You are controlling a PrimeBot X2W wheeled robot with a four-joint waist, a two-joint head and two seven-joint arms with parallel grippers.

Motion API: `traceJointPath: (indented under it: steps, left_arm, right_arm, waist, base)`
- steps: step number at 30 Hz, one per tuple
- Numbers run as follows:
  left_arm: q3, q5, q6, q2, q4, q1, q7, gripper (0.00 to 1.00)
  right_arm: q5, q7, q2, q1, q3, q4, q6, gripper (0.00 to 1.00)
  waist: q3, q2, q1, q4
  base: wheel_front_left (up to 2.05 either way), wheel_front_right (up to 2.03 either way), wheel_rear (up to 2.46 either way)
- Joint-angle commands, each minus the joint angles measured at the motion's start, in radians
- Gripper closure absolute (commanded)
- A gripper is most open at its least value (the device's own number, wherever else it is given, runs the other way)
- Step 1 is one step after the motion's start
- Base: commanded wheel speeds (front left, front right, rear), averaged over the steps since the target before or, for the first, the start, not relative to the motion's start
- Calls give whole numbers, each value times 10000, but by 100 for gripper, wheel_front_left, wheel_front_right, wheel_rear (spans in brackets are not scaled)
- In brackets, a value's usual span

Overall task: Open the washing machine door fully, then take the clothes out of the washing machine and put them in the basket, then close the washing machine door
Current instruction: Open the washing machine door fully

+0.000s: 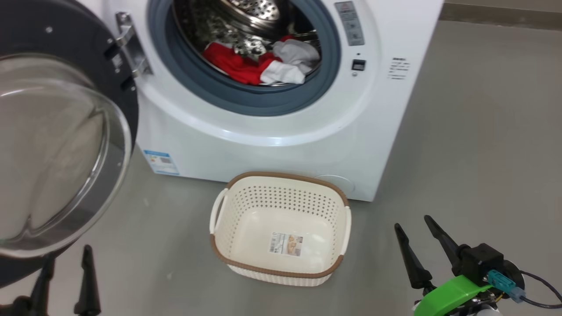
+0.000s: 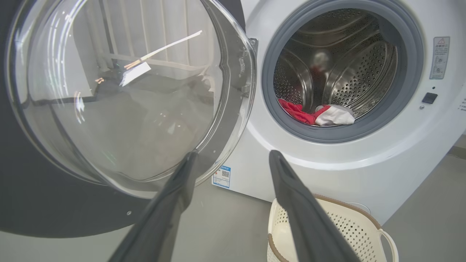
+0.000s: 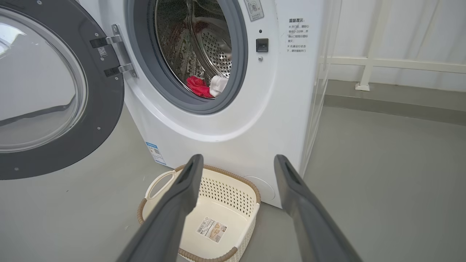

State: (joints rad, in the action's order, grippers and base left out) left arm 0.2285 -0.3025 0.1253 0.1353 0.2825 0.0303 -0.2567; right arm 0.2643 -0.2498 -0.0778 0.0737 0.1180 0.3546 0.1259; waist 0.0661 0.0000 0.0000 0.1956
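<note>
**Both grippers spread and empty; clothes in the drum, door swung out wide.**

Your right gripper [image 1: 412, 221] hangs low, fingers apart, holding nothing, to the right of the basket [image 1: 285, 175]. Your left gripper [image 2: 233, 154] is spread and empty too, close by the lower edge of the door [image 1: 88, 26], which stands out to the left. The basket sits empty on the floor just in front of the washer [image 1: 263, 131]. The clothes [image 1: 246, 68] lie in a loose heap at the bottom front of the drum [image 1: 259, 8], just behind the gasket [image 1: 246, 101]. Expect them to be light, soft and limp, so they will likely sag, trail and perhaps catch on the gasket lip. Pinch deep into a raised fold, the white bunch or the red ridge, not a flat edge lying on the slick steel.
</note>
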Motion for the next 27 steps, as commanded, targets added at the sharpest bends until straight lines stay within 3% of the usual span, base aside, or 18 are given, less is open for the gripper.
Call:
traceJointPath:
  steps: [1,15,27]
  left_arm:
    - [83,-171,53,361,-438,-16,-51,0]
    - [-1356,-919,53,518,-1363,-773,-51,0]
    - [-1886,-1113,53,515,-1688,-936,-51,0]
  right_arm:
    - [156,-120,-14,-24,65,-324,48,0]
    - [163,-120,-76,-394,-393,-558,48,0]
    - [177,-120,-133,-644,-671,-791,48,0]
  waist:
    - [-134,0,0,-374]
    - [-317,0,0,-1669]
    - [-324,0,0,-2532]
  base:
    - [0,0,0]
    - [0,0,0]
    - [0,0,0]
